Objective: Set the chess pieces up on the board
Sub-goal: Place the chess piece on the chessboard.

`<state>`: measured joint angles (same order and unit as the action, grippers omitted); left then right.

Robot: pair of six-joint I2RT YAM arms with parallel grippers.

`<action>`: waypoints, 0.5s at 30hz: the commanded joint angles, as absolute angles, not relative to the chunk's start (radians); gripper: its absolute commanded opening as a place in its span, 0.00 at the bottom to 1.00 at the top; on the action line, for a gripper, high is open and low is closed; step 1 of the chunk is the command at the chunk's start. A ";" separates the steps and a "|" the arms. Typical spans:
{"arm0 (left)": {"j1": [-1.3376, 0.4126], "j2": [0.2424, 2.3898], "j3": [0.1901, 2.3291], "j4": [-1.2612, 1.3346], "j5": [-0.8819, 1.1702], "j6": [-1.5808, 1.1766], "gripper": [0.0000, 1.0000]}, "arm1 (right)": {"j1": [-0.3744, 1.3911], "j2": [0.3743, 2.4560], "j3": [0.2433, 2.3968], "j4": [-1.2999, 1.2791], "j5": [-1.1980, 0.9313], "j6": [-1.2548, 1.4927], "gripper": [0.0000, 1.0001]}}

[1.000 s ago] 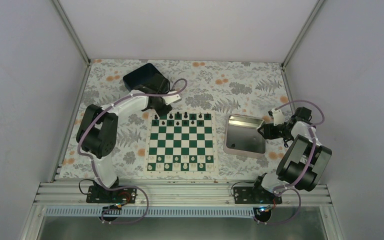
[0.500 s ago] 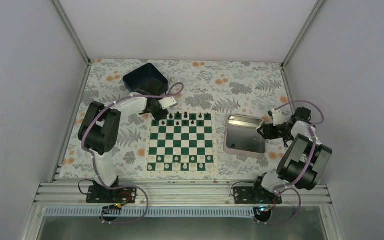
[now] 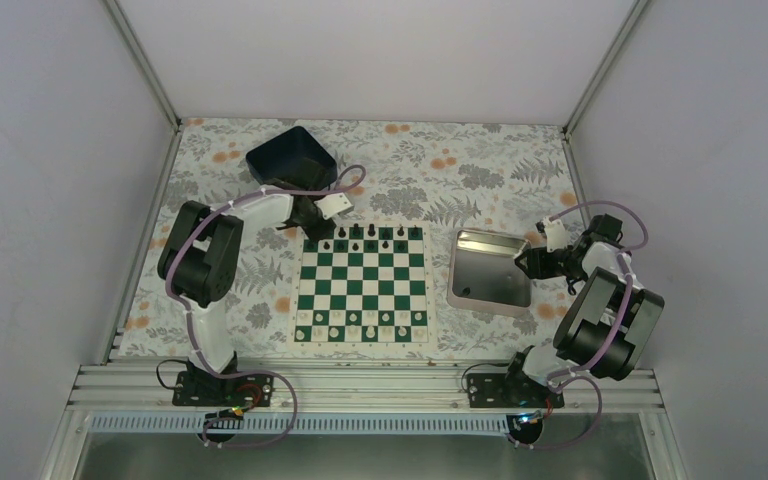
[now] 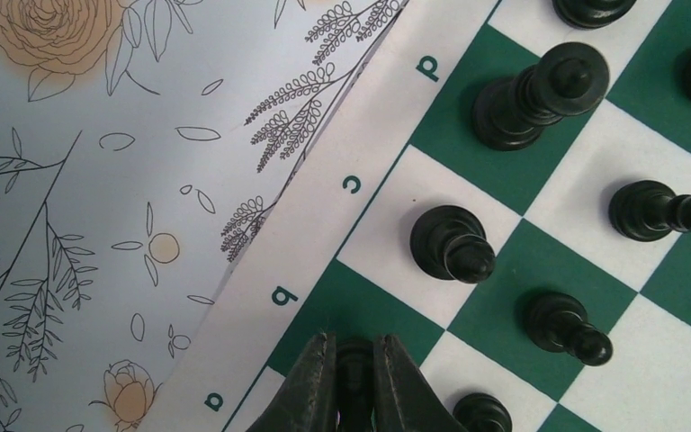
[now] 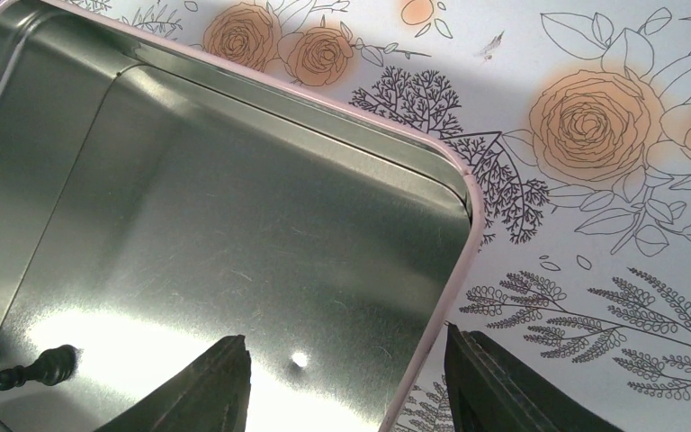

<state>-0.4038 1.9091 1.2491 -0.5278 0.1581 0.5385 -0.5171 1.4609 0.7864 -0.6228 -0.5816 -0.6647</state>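
Looking down the left wrist cam, the left gripper (image 4: 352, 385) was pinched tight on a black piece (image 4: 354, 367) over the green square beside the printed b, at the far-left corner of the board (image 4: 371, 128). Border letters a, b, c, d were readable, just upside down. Other chess pieces (image 4: 454, 245) stood on the far rows. The right gripper (image 5: 344, 349) was partly open astride the silver tray (image 5: 234, 225) rim, right of the board, with a lone piece (image 5: 36, 367) lying inside.

Tray (image 3: 495, 262) right of board (image 3: 362, 285), holding perhaps one piece (image 5: 36, 367).
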 commanded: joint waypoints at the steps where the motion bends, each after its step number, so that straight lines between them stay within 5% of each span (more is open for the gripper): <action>1: -0.396 1.927 1.248 -0.516 0.193 0.543 0.04 | -0.509 1.474 0.778 -0.621 -0.586 -0.677 0.57; 9: -0.396 1.931 1.249 -0.530 0.212 0.547 0.05 | -0.509 1.473 0.777 -0.620 -0.586 -0.677 0.57; 15: -0.395 1.930 1.259 -0.540 0.211 0.547 0.19 | -0.509 1.473 0.777 -0.620 -0.587 -0.677 0.57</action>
